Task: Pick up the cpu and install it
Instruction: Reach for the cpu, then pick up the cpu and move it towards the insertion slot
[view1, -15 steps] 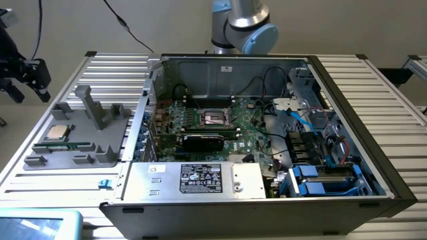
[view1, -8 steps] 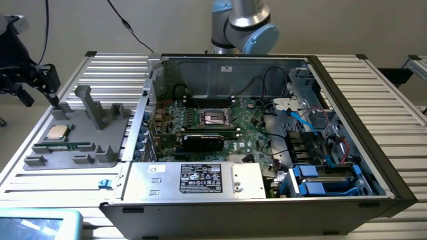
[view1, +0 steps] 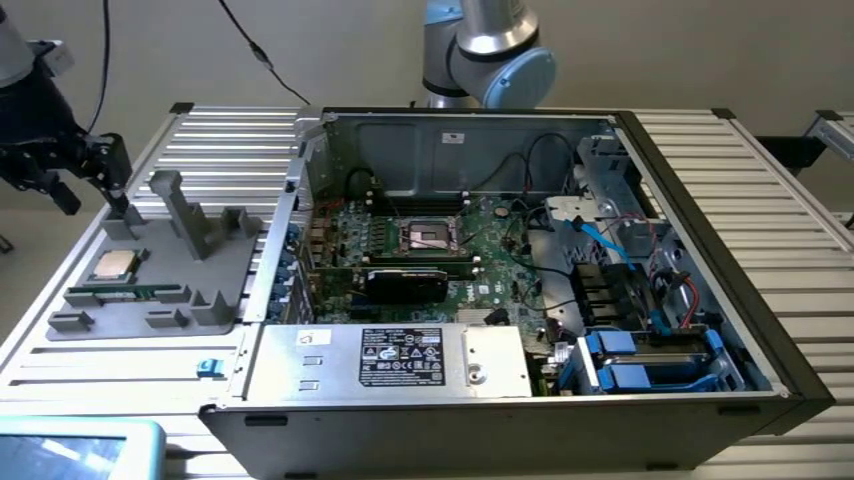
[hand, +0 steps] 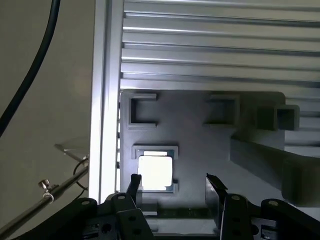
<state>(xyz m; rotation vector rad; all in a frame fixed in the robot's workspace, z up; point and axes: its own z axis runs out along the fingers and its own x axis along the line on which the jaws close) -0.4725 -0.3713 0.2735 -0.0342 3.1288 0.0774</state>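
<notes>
Cpu (hand: 155, 172), the small flat square chip with a shiny silver metal top, is lying face-up in a shallow square pocket of the grey moulded plastic fixture tray (hand: 200, 130). The pocket's raised corners are hugging its edges, which I judge is keeping it square and repeatable for a pick.

You are holding the black two-finger gripper (hand: 172, 192) above that pocket, looking straight down. Its jaws are standing wide apart with nothing between them and are not touching the chip. In the wrist view the chip is sitting closer to one finger than the other, so the alignment is looking unfinished. In the exterior view the gripper (view1: 91, 190) is hanging over the tray's far edge.

The tray is also carrying a long narrow green memory stick (view1: 127, 294) in a slot just beside the chip, and tall grey upright posts (view1: 187, 215) are rising nearby. The tray is resting on the ribbed aluminium table (hand: 225, 45).

On the exterior view's right, well apart from the chip, the open metal computer case (view1: 694, 250) is lying on its side, so the green motherboard (view1: 501, 250) is facing up. On it, the square metal-framed socket (view1: 434, 235) with a dark centre is sitting uncovered and not yet filled.
</notes>
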